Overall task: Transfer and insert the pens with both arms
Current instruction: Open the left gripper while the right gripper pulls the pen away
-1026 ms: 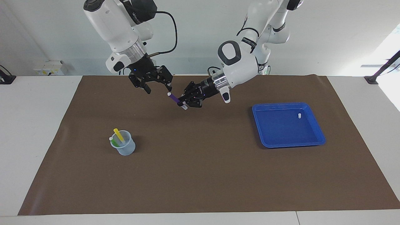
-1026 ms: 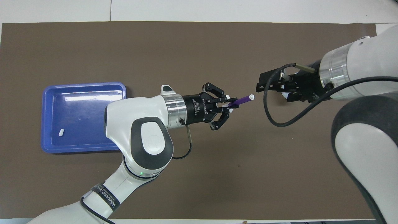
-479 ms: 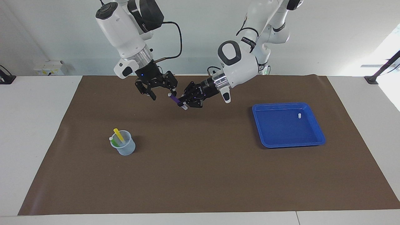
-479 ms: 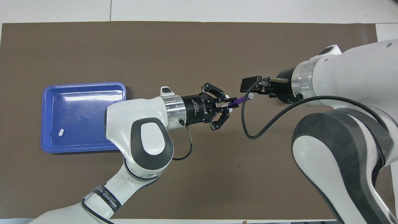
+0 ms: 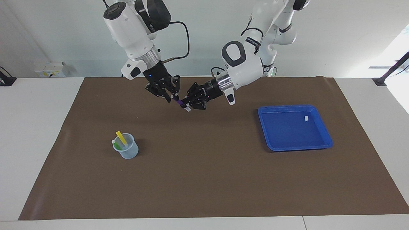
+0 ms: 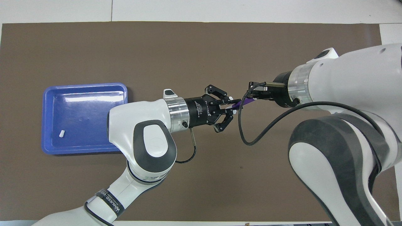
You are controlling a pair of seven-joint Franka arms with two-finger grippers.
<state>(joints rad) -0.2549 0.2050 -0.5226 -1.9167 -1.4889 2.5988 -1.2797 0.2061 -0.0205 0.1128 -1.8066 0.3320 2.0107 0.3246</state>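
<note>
left gripper (image 5: 186, 105) – clamped on purple pen (image 5: 179, 102) above the brown mat (image 5: 204, 179) | right gripper (image 5: 171, 97) – at pen's free end, finger state unclear | yellow pen (image 5: 121, 138), green pen (image 5: 117, 145) in cup (image 5: 127, 150)

White arms (image 5: 243, 64), black claws, cables

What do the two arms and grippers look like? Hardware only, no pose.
Both arms are glossy white with dark grey joint caps and a ribbed silver ring at the wrist. The left gripper and right gripper are black linkage types with two fingers. A black cable loops from each wrist. The left arm has a black band with white lettering.
</note>
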